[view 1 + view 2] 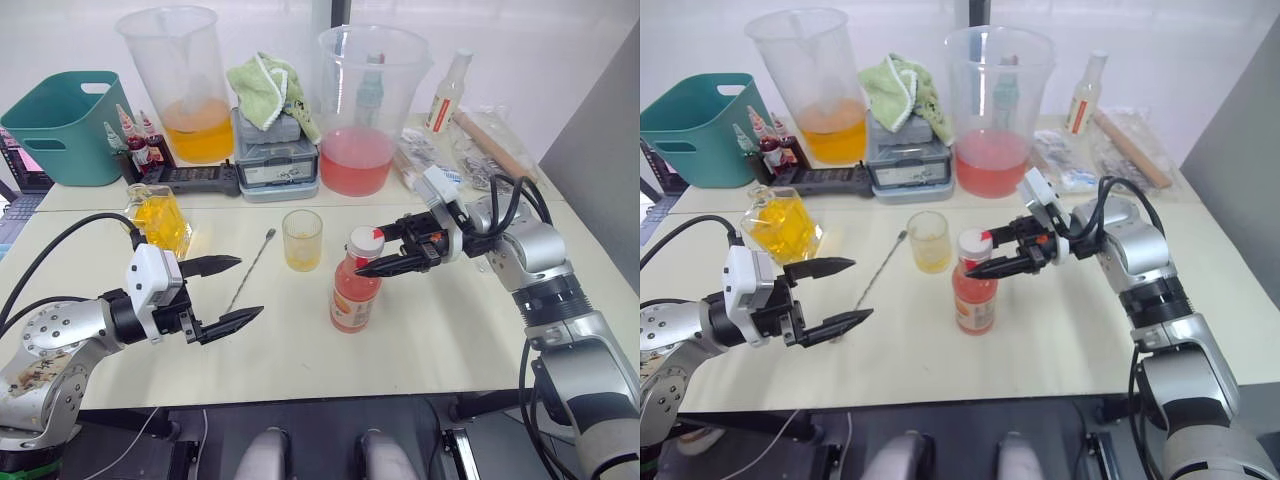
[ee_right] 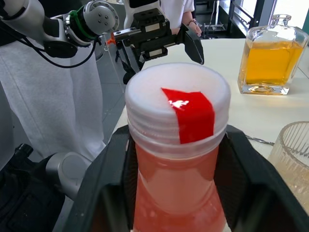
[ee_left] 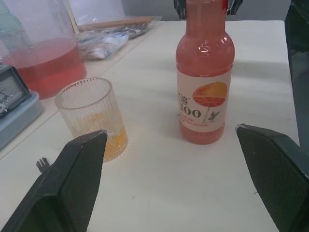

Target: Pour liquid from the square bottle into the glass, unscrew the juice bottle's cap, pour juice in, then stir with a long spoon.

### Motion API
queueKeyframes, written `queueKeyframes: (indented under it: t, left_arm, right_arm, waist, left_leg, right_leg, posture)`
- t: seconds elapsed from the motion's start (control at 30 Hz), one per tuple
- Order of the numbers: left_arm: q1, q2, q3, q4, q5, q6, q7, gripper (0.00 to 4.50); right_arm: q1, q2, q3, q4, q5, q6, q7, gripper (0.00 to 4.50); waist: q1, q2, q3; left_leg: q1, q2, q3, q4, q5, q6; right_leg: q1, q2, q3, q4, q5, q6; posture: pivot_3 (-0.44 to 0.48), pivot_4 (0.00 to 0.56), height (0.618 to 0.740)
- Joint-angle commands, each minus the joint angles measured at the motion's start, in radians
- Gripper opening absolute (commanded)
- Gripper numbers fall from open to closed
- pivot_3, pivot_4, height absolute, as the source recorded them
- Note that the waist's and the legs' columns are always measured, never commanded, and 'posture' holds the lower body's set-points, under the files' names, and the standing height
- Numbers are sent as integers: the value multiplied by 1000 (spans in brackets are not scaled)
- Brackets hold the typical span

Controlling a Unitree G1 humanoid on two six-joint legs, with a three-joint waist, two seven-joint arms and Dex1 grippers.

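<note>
Pink-red liquid fills the juice bottle [image 1: 355, 292], which stands upright on the table [image 1: 450, 330] with the cap [image 1: 365, 241] still on. The right gripper [image 1: 385, 250] brackets the bottle neck just below the cap, one finger on each side; whether the fingers press the neck cannot be told. Beside the bottle, on the side away from that gripper, the glass [image 1: 302, 240] holds a shallow layer of yellow-orange liquid. The left gripper [image 1: 225, 292] hovers with fingers spread wide and empty, the long spoon [image 1: 248, 270] lying just beyond its fingertips. The square bottle [image 1: 160, 220], holding yellow-orange liquid, stands behind that gripper.
</note>
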Motion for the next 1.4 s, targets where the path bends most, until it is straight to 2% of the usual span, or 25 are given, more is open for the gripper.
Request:
queueKeyframes:
  t: [0.03, 0.3, 0.4, 0.6, 0.7, 0.83, 1.0, 1.13, 1.27, 1.33, 1.4]
  left_arm:
    - [-12, 2, 2, -23, -12, -15, 0, 4500]
    - [-105, -28, -89, 34, -2, -31, -29, 4500]
    - [-128, -43, -120, 54, 1, -43, -42, 4500]
    - [-199, -82, -192, 134, 18, -70, -91, 4500]
    - [-238, -93, -216, 172, 27, -82, -115, 4500]
    - [-278, -97, -236, 209, 37, -85, -142, 4500]
    - [-313, -94, -247, 234, 42, -77, -165, 4500]
    - [-334, -76, -247, 249, 42, -67, -188, 4500]
    - [-346, -59, -233, 255, 40, -61, -194, 4500]
    - [-337, -54, -225, 239, 35, -52, -183, 4500]
    - [-326, -51, -217, 227, 32, -47, -175, 4500]
  right_arm:
    - [13, -5, -38, -50, -1, -19, 40, 1621]
    - [99, -61, -209, -425, 129, 239, -201, 1621]
    - [147, -70, -276, -567, 186, 364, -366, 1621]
    - [287, -5, -389, -853, 262, 583, -832, 1621]
    - [348, 65, -408, -968, 302, 654, -1039, 1621]
    - [418, 138, -396, -1066, 294, 699, -1235, 1621]
    - [479, 165, -361, -1110, 247, 689, -1326, 1621]
    - [551, 136, -320, -1124, 210, 657, -1298, 1621]
    - [567, 142, -312, -1106, 273, 664, -1270, 1621]
    - [569, 139, -309, -1105, 272, 661, -1266, 2662]
    - [563, 128, -305, -1100, 273, 657, -1249, 3326]
  waist:
    - [1, 0, 0]
    - [6, 0, 0]
    - [5, 0, 0]
    - [5, 0, 0]
    - [3, 0, 0]
    - [4, 0, 0]
    - [2, 0, 0]
    - [2, 0, 0]
    - [1, 0, 0]
    - [0, 0, 0]
    - [-1, 0, 0]
  left_leg:
    - [0, 0, 0, 0, 0, 0]
    - [-8, 0, 0, 0, 0, 0]
    - [-10, 0, 0, 1, 0, 0]
    - [-10, -1, 0, 1, 0, 0]
    - [-10, -1, 1, 1, 0, 0]
    - [-10, -1, 1, 2, 0, 0]
    - [-10, -1, 1, 2, 1, 0]
    - [-10, -2, 1, 2, 1, 0]
    - [-8, -1, 1, 3, 1, 0]
    - [-7, -1, 1, 3, 1, 0]
    - [-8, -1, 0, 3, 1, 0]
  right_leg:
    - [0, 0, 0, 0, 0, 0]
    - [-9, 0, 0, 2, 1, 0]
    - [-12, 0, 0, 6, 1, -1]
    - [-12, 0, 1, 6, 1, -1]
    - [-12, 1, 1, 7, 1, -1]
    - [-12, 0, 1, 8, 1, 0]
    - [-12, 1, 1, 8, 1, 0]
    - [-11, 1, 1, 8, 1, 0]
    - [-9, 2, 1, 8, 1, 0]
    - [-9, 2, 1, 8, 1, 0]
    - [-9, 2, 1, 8, 1, 0]
  posture:
    - [0, 150, 740]
    - [0, 150, 740]
    - [0, 150, 740]
    - [0, 150, 740]
    - [0, 150, 740]
    - [0, 150, 740]
    - [0, 150, 740]
    - [0, 150, 740]
    - [0, 150, 740]
    - [0, 150, 740]
    - [0, 150, 740]
